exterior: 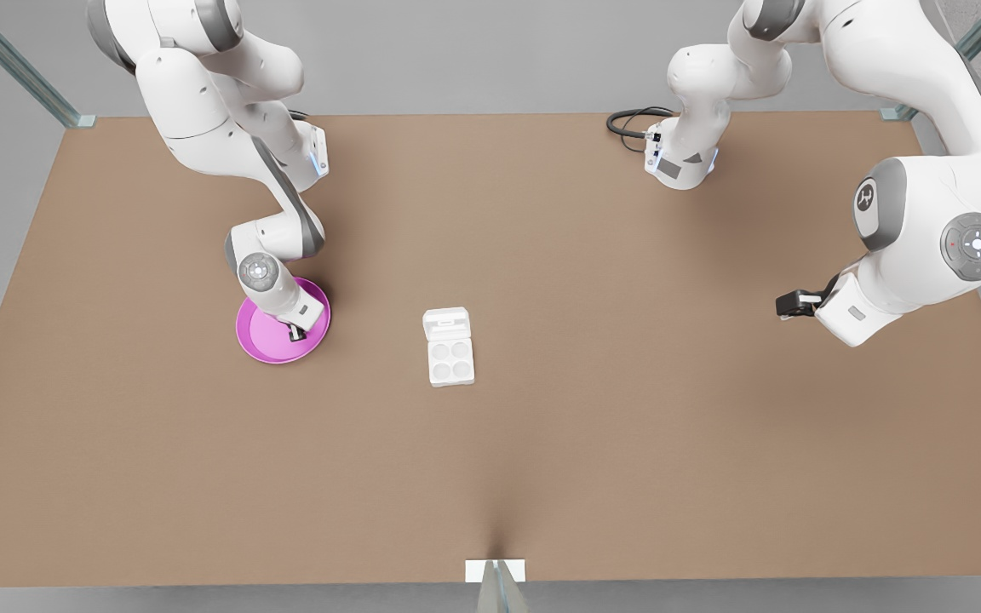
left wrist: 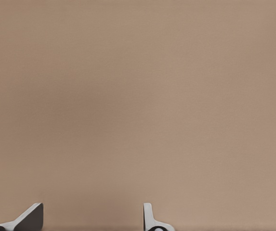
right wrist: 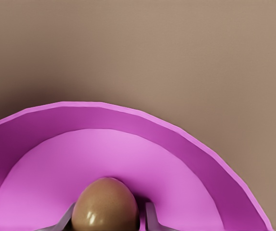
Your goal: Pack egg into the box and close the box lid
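Tabletop (exterior: 627, 443); right gripper (right wrist: 108, 219) around egg (right wrist: 105, 204)

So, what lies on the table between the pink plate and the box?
Nothing: in the front view, only bare table separates the pink plate from the box.

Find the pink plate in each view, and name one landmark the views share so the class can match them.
Front view: the pink plate lies on the table, to the front view's left of the white box, under the right gripper.
Right wrist view: the plate curves around the egg, which lies in it.
Left wrist view: bare table ahead of the waiting left gripper, fingers open.
Shared landmark: the brown table.
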Robot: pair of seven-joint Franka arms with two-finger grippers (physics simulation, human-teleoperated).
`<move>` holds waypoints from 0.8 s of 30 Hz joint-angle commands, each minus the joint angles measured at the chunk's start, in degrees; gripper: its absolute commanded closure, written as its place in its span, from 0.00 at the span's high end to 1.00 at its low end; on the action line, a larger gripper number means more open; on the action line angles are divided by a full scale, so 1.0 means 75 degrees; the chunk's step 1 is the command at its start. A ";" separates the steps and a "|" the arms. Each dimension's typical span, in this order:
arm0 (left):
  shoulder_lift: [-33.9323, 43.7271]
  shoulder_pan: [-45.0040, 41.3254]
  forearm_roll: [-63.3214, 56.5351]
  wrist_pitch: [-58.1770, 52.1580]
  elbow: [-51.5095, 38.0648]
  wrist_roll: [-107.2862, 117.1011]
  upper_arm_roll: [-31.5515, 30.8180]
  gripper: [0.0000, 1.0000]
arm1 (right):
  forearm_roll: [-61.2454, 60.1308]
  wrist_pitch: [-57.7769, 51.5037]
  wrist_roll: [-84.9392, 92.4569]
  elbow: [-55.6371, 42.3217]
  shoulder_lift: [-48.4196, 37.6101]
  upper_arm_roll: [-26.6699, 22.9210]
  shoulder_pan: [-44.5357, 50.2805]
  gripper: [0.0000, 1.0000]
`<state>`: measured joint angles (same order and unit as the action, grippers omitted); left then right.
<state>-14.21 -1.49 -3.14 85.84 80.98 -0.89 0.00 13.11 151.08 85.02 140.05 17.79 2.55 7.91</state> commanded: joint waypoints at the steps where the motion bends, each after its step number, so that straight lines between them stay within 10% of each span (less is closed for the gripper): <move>1: 0.0008 0.0000 -0.0003 0.0015 -0.0004 0.0001 -0.0001 1.00 | -0.0001 0.0001 0.0007 -0.0005 -0.0005 0.0000 0.0000 0.58; 24: -0.0050 0.0000 -0.0003 0.0027 -0.0004 0.0001 -0.0001 1.00 | -0.0013 0.0001 -0.0051 -0.0087 0.0054 0.0000 0.0012 0.55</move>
<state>-14.65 -1.50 -3.15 85.98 80.98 -0.88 0.05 13.05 151.08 84.94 139.46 18.19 2.55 8.00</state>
